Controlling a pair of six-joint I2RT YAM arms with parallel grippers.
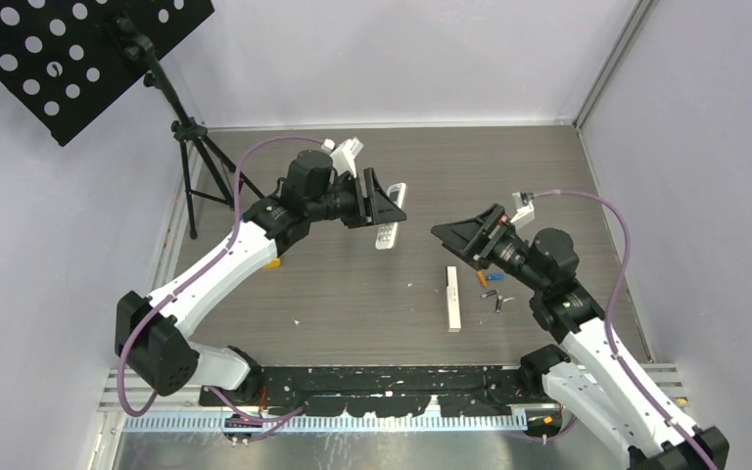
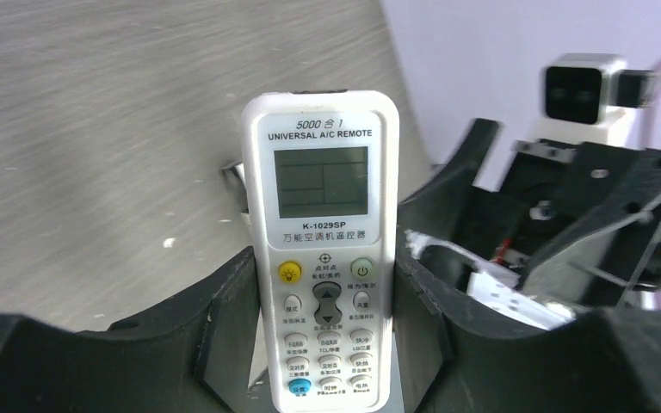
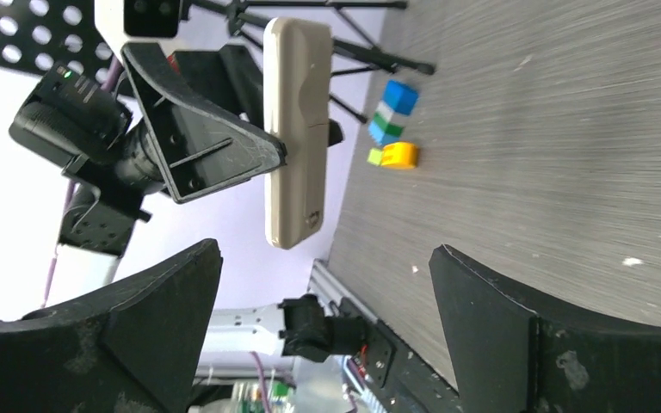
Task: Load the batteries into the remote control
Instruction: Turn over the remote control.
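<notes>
**Top view.** The left jaws are closed on the remote control (image 1: 385,236), holding it clear of the tabletop (image 1: 352,313), left of the middle and toward the far edge. The right jaws are spread and empty, just right of the remote and apart from it. The batteries (image 1: 494,292) lie loose in the right half, between the middle and the right edge, beside a long white piece (image 1: 453,299). They are below and behind the right jaws. The cells are tiny, round and close together, so a careless pinch could roll them away or catch two at once.

**Left wrist view.** The remote control (image 2: 323,258) stands upright with its button face to the camera. The jaws clamp only its lower half, on the narrow sides. With so little of the body held, a push from the other arm could pivot the remote or slide it out.

**Right wrist view.** The remote control (image 3: 297,129) shows edge-on, beyond the open right jaws and not between them. Toy blocks (image 3: 392,129) sit on the tabletop behind it. I cannot tell whether the battery cover is off. If the right jaws pry at it off-centre, the remote may twist loose.
</notes>
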